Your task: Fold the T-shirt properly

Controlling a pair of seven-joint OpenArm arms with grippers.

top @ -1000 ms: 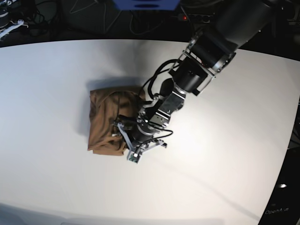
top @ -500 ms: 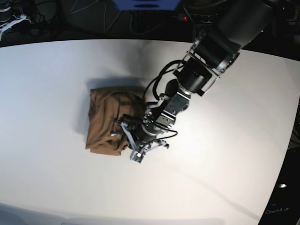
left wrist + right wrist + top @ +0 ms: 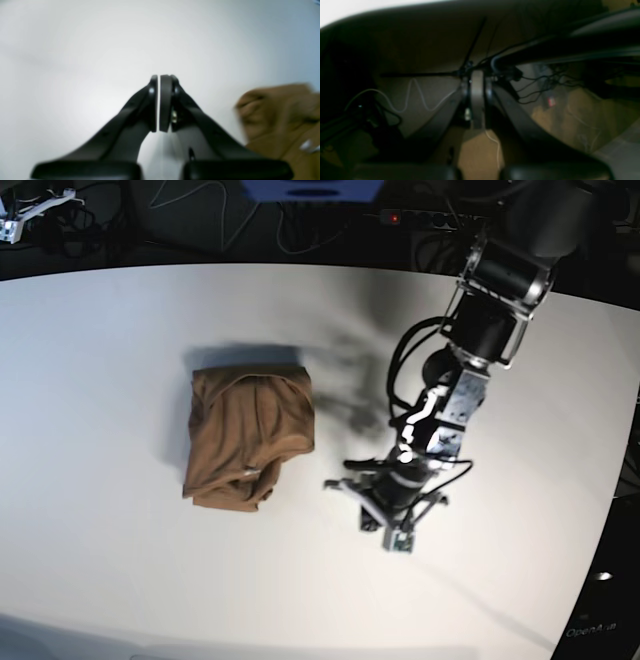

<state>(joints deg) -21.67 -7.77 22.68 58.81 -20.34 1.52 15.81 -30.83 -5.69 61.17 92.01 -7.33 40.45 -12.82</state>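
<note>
T-shirt (image 3: 248, 438), folded into a compact bundle, lies on the white table (image 3: 120, 360) at nine o'clock from the left gripper (image 3: 383, 502), whose jaws are pressed together holding nothing, well apart from it.

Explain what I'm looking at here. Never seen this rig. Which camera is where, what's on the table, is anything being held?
This is a robot with two arms. The base view looks down on a white table. On it lies a tan T-shirt, folded into a rough bundle. The black arm in that view is the left arm, and its left gripper is beside the shirt, apart from it. The left wrist view comes from a camera on that arm: the gripper is shut and holds nothing, with the shirt off to its right. The right wrist view is dark and blurred. It shows the right gripper shut and empty, away from the table, with cables behind it.
</note>
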